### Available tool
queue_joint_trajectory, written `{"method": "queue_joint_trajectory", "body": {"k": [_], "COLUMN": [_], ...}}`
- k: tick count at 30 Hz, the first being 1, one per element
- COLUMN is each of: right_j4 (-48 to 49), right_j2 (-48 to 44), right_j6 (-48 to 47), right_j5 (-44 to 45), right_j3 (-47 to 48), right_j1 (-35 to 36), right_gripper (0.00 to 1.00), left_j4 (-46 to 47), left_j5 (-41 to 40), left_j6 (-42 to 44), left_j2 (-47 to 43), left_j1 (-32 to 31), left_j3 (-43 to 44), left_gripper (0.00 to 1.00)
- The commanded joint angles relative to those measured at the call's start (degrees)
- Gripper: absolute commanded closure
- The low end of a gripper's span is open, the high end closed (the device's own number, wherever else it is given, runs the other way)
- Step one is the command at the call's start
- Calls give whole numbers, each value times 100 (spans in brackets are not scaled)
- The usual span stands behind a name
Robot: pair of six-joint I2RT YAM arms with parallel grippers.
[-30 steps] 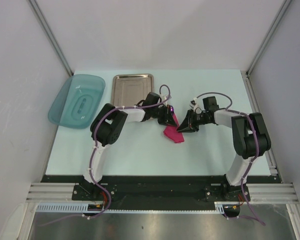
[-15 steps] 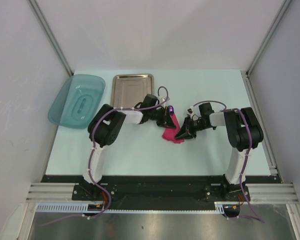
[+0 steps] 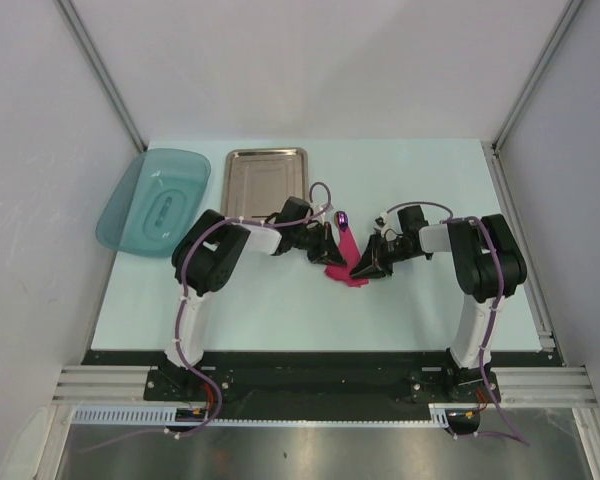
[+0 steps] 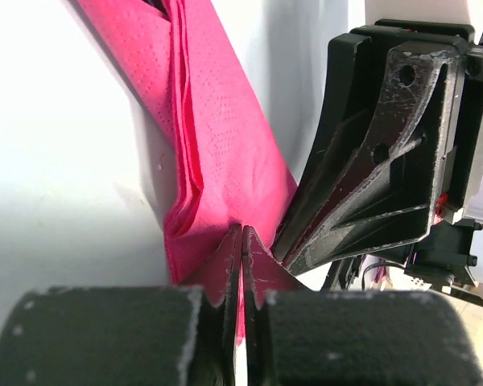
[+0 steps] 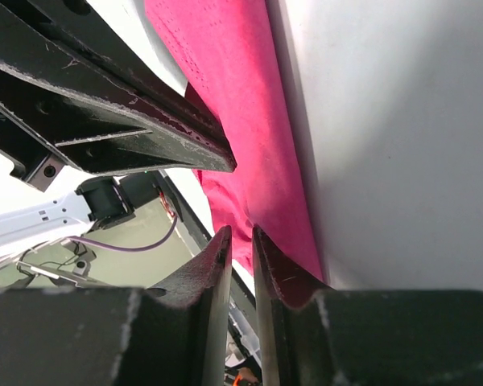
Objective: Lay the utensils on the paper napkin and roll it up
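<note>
The paper napkin (image 3: 343, 268) lies in the middle of the table (image 3: 270, 300), between the two arms. It is bunched into a long thin pink bundle, not spread flat. A small purple bit (image 3: 338, 216) pokes out at its far end. That is likely the spoon, but it is too small to be sure. I cannot see the fork at all. The left gripper (image 4: 241, 241) has its fingers pressed tight together, with a bit of the napkin's near end pinched between them. The right gripper (image 5: 241, 241) is at the other side of the bundle, just beside the left one. Its fingers are almost together, with a thin slit between them. I cannot tell if any paper is caught in there. The napkin is very light and soft. It is made of thin layers that can slide apart, and it would tear if pulled hard. It flops and will not stay rolled by itself. I think a good place to hold it is at the two ends of the bundle, pinching all the layers at once and pulling gently. The fork and spoon are stiff and smooth, so they could slip out of an open end.
</note>
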Motion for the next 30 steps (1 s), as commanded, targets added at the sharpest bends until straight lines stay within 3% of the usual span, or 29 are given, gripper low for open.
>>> {"method": "queue_joint_trajectory", "body": {"k": [1, 8, 12, 19, 22, 30], "right_j4": [-145, -145, -408, -742, -778, -22], "right_j2": [-14, -594, -463, 38, 39, -1181], "right_j6": [-226, -209, -445, -710, -727, -147], "right_j5": [781, 842, 1535, 2477, 2364, 1334], "right_j3": [-47, 769, 1611, 2273, 2133, 692], "right_j1": [23, -56, -100, 5, 5, 83], "right_gripper": [78, 64, 61, 58, 59, 74], "left_j4": [-353, -538, -555, -494, -494, -476], "left_j5": [-327, -432, -423, -406, -414, -432], "left_j6": [348, 489, 507, 472, 472, 428], "left_j2": [21, 65, 83, 74, 65, 92], "left_j1": [56, 56, 47, 39, 30, 39], "left_j3": [36, 80, 89, 98, 115, 116], "left_gripper": [100, 100, 100, 100, 100, 100]}}
